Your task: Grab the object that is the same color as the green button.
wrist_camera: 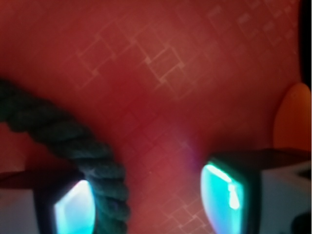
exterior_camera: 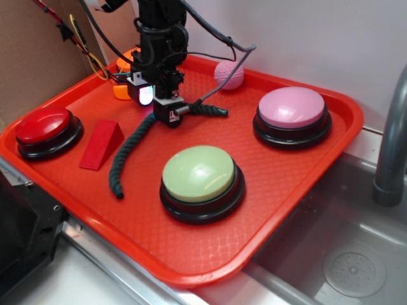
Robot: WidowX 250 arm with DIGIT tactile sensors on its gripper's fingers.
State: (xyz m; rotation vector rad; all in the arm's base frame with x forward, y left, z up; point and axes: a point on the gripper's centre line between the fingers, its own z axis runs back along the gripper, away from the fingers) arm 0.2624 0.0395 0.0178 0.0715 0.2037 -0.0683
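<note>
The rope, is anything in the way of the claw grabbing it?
Nothing visible. The claw is open right over the rope, and the wrist view shows the rope already lying between its fingers, against one of them.

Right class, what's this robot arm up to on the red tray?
The robot's gripper is low over the red plastic tray, jaws open, straddling the upper part of a long dark green twisted rope. In the wrist view the rope lies beside one fingertip, not yet gripped. The pale green dome button sits nearby, untouched.
</note>
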